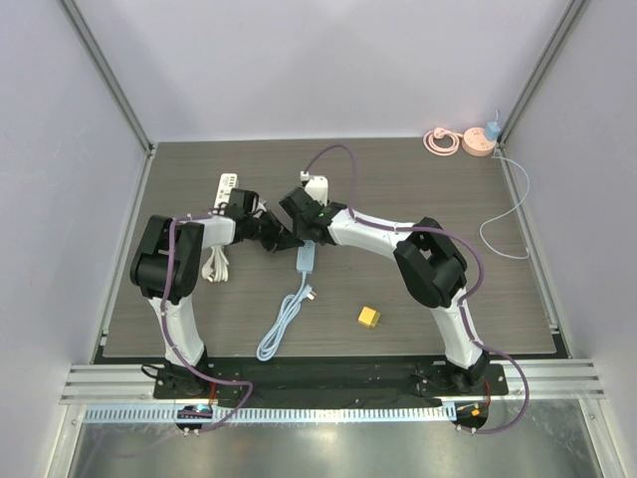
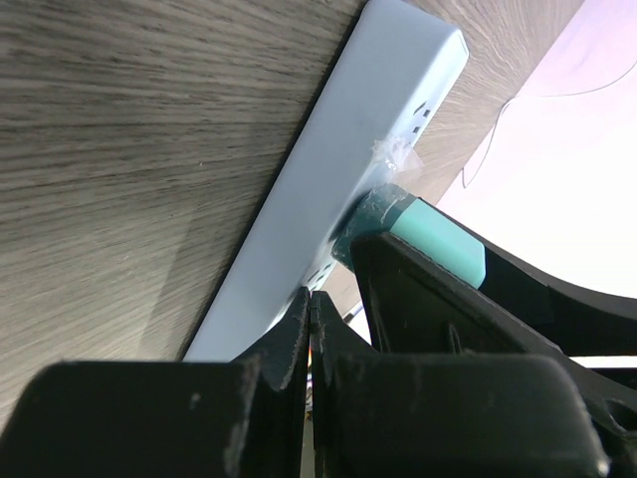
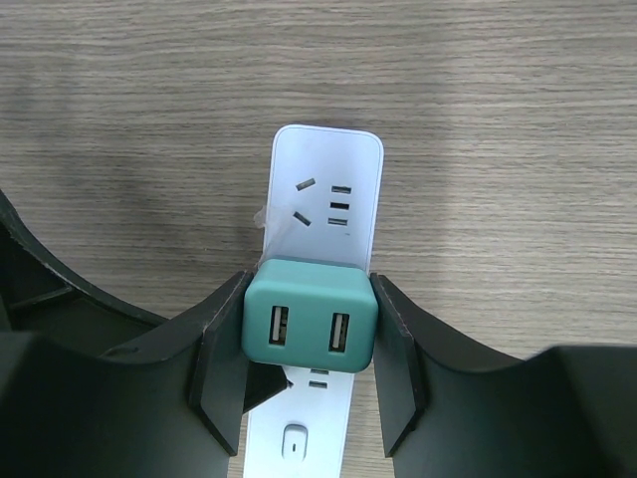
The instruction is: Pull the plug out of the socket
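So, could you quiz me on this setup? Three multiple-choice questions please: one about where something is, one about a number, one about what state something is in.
1. Where does the yellow block lie?
A) on top of the socket strip
B) on the bare table, near the right arm
C) in the left gripper

2. How many USB ports show on the face of the teal plug?
A) one
B) two
C) four

3. What is the right gripper doing?
A) hanging open, away from everything
B) shut on the yellow block
C) shut on the teal plug, one finger on each side

Answers:
1 B, the top view shows it alone on the wood.
2 B, the right wrist view shows two slots side by side.
3 C, its fingers press both sides of the plug, which sits on the power strip.
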Action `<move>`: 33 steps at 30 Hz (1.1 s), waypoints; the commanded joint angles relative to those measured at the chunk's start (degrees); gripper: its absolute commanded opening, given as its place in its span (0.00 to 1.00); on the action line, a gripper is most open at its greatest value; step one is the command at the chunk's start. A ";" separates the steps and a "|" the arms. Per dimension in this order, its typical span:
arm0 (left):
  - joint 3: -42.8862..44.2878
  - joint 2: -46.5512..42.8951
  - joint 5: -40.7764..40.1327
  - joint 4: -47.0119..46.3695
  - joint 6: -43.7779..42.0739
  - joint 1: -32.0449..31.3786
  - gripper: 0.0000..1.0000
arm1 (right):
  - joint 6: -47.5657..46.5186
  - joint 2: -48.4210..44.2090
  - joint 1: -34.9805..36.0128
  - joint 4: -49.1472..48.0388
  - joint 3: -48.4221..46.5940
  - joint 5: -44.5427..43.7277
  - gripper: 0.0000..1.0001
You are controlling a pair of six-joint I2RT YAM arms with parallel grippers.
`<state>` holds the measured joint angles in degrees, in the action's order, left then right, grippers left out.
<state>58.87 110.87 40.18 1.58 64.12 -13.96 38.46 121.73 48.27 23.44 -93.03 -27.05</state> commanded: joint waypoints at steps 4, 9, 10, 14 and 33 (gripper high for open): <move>-1.04 3.30 -8.72 9.05 -2.77 -0.37 0.00 | -0.22 -5.54 0.95 -0.50 -3.64 1.91 0.01; -0.69 3.65 -9.16 9.84 -2.95 -0.81 0.00 | -2.07 -5.02 1.39 3.01 -7.15 -1.76 0.01; -0.69 3.74 -9.25 10.19 -3.03 -0.81 0.00 | -2.24 -4.84 1.56 4.23 -7.68 -2.39 0.01; -0.43 3.74 -10.12 10.81 -3.56 -1.07 0.00 | -2.51 -4.23 2.61 5.91 -10.05 -5.20 0.01; 0.01 4.88 -8.73 10.63 -3.65 -1.60 0.00 | 4.61 -10.28 -0.28 -1.81 -0.05 3.84 0.01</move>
<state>60.64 111.87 41.47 5.43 64.01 -15.33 40.64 120.49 47.51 28.23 -93.45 -24.45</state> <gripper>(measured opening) 0.002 0.507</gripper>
